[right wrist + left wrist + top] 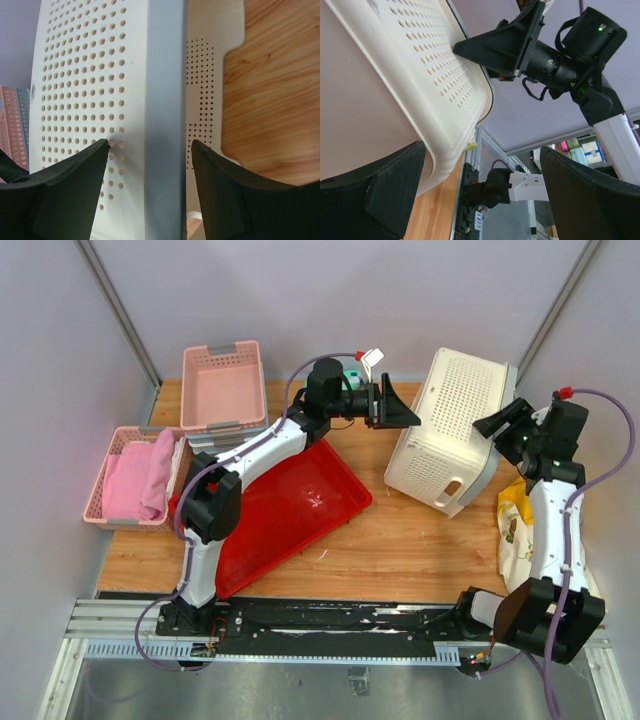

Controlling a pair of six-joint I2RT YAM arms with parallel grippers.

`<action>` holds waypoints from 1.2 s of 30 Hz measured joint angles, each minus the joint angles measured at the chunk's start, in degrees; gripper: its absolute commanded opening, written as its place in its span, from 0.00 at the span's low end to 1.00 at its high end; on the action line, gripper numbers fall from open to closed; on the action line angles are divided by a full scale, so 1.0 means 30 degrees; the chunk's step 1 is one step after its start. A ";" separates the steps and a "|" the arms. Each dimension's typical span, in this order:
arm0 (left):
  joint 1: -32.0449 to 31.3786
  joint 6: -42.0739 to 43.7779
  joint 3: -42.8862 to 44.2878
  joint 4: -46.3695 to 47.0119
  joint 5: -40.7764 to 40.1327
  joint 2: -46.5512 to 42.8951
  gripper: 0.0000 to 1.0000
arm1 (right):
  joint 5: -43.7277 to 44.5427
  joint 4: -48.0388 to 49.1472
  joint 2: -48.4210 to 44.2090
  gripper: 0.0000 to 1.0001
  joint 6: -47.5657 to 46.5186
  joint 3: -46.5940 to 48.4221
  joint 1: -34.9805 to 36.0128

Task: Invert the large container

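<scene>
Container (452,430) sits right of centre on the surface (400,540), a perforated face turned up and its handle hole toward the near side. Left gripper (408,410) hangs by its left wall, spread wide, holding nothing. Right gripper (497,426) is part shut on its right edge.
</scene>
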 measured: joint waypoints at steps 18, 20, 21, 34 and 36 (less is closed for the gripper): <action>-0.1064 -0.1180 0.2397 0.0554 -0.0809 0.1195 0.99 | -0.4670 0.4138 0.1974 0.71 0.0940 -0.1501 -0.2710; -0.1180 -0.1304 0.2616 0.0568 -0.0823 0.1268 0.99 | -0.4692 0.4408 0.2164 0.72 0.0962 -0.1501 -0.2718; -0.1260 -0.1341 0.2696 0.0583 -0.0823 0.1282 0.99 | -0.4714 0.4539 0.2244 0.72 0.0962 -0.1501 -0.2761; -0.2098 -0.1909 0.3300 0.1668 -0.0627 0.1319 0.99 | -0.4794 0.4838 0.3228 0.78 0.1384 -0.1122 -0.2922; -0.2310 -0.1967 0.3585 0.1960 -0.0517 0.1326 0.99 | -0.4597 0.4670 0.3373 0.79 0.1370 -0.0954 -0.2922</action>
